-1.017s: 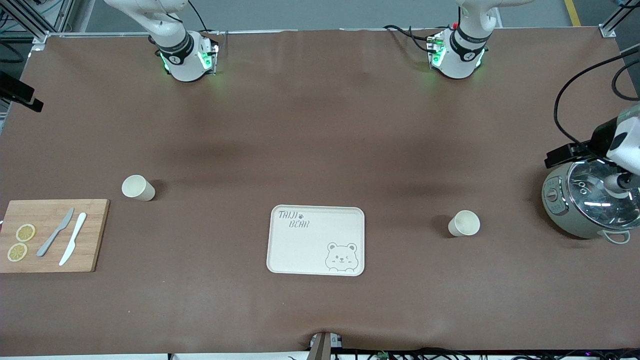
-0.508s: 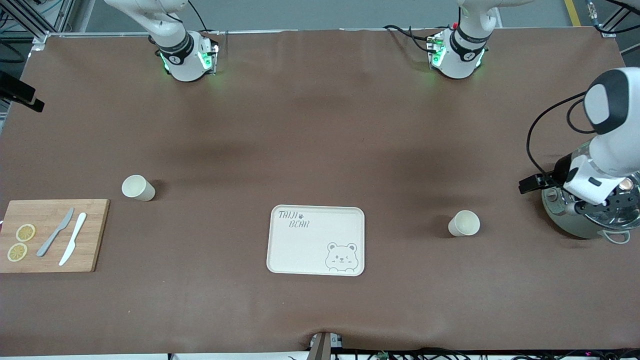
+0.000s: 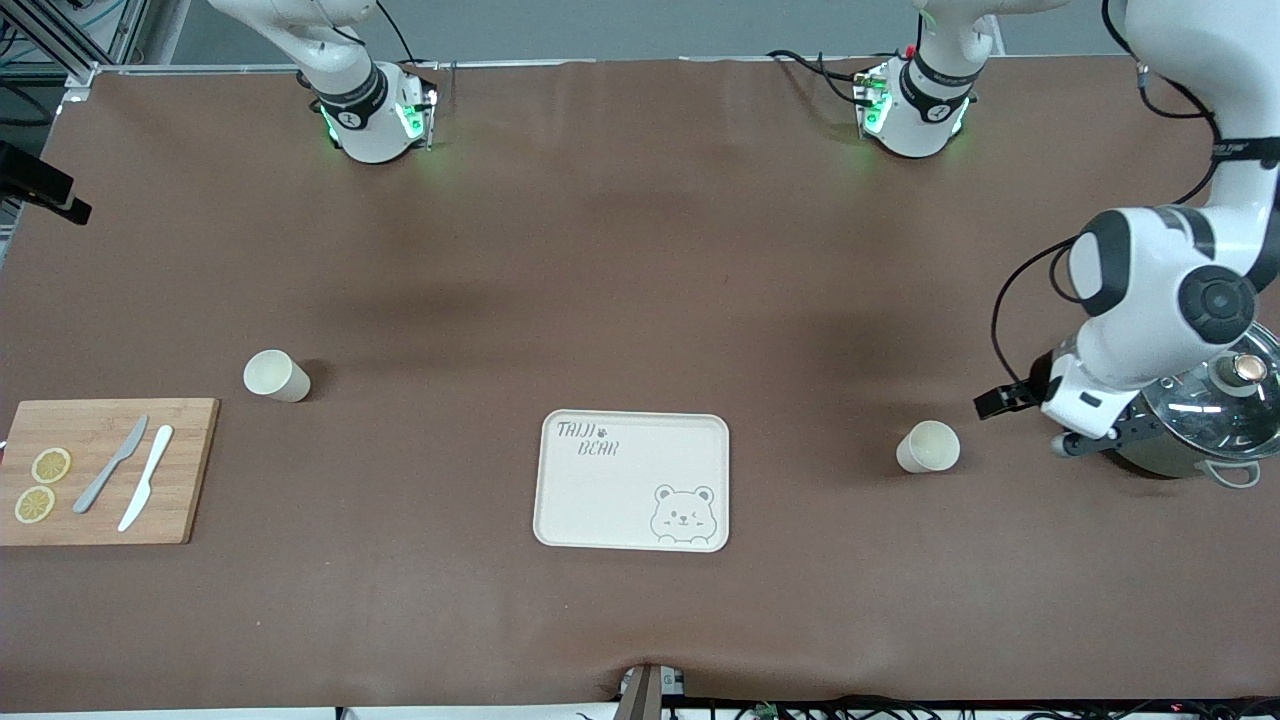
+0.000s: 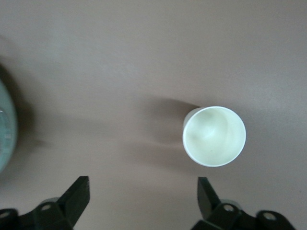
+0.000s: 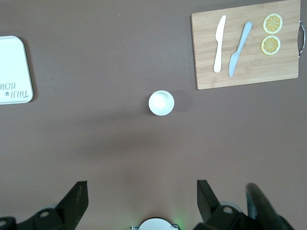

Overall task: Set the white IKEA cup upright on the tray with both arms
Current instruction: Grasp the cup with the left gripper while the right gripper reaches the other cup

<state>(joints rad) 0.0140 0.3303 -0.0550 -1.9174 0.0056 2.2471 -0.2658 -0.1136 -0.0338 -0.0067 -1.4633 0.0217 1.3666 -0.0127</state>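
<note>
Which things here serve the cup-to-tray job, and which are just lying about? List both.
Job: two white cups; TAIJI BEAR tray; left claw, open near one cup; right claw, open, high up.

Lying about: cutting board, two knives, lemon slices, cooker.

lab | robot arms (image 3: 1150,330) bolted to table (image 3: 640,250); aluminium framing (image 3: 60,45)

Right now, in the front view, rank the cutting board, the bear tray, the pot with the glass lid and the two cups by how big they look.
1. wooden cutting board and tray: too alike to rank
2. pot, partly hidden by the left arm
3. cup near the board and cup near the pot: alike
</note>
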